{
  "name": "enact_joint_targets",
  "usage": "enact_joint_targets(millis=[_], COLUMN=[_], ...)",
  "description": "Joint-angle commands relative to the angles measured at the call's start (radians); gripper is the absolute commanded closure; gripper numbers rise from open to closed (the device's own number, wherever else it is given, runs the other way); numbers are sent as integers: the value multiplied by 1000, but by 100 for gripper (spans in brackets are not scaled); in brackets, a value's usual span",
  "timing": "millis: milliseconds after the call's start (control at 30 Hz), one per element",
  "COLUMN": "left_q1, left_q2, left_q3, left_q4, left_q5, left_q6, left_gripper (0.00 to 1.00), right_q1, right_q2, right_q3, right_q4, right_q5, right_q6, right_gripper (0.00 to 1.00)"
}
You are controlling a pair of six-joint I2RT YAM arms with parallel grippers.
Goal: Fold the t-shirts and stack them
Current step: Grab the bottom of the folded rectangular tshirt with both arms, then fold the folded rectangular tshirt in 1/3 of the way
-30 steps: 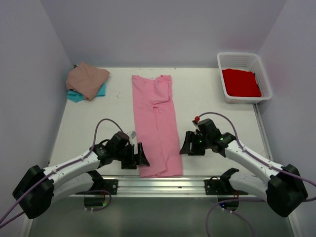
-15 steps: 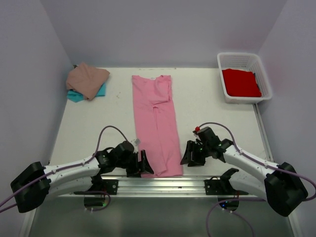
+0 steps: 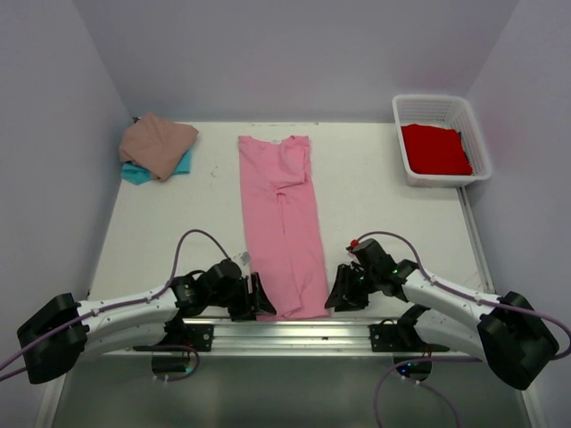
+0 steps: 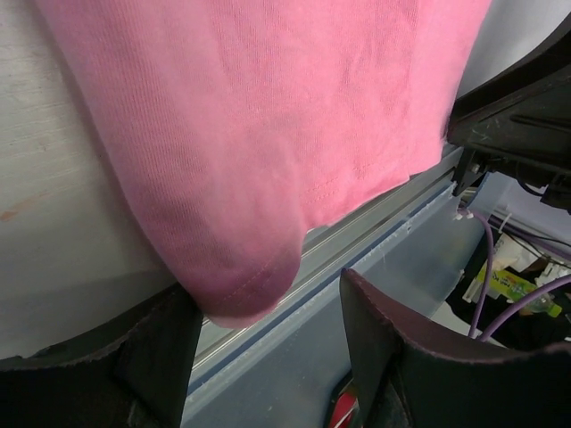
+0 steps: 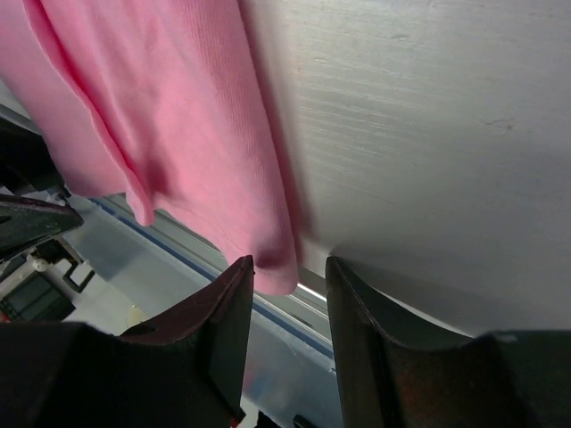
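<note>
At bottom centre, left gripper (image 3: 257, 296) and right gripper (image 3: 337, 292), fingers apart, are straddling bottom corners of the pink shirt (image 3: 281, 214).

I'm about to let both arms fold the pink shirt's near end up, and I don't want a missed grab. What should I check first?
1. The left pincer sits at the pink shirt's near left corner: ok, the corner lies inside its gap.
2. The right pincer sits at the near right corner: ok, the corner is at its gap.
3. Both shut on cloth: not ok, both stand open.
4. All layers caught: cannot tell.
5. Shirt flat in a long strip: ok.
6. The tan shirt and the basket lie apart from it: ok.
</note>
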Motion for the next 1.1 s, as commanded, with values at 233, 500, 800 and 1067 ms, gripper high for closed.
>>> enact_joint_targets(millis=[233, 500, 800, 1067], left_q1=[-25, -33, -34, -34], left_q2=[76, 10, -82, 20], left_q3=[-117, -87, 113, 263], left_q4=[37, -26, -147, -155], left_q5=[-29, -46, -248, -420], left_q6=[-20, -9, 155, 359], left_gripper=[67, 100, 100, 100], right_q1=[98, 102, 102, 101], right_q2=[54, -34, 21, 160], right_q3=[-10, 52, 230, 401], right_q4=[114, -20, -100, -116], right_q5=[24, 73, 149, 282], right_q6=[104, 71, -53, -185], right_gripper=[79, 100, 100, 100])
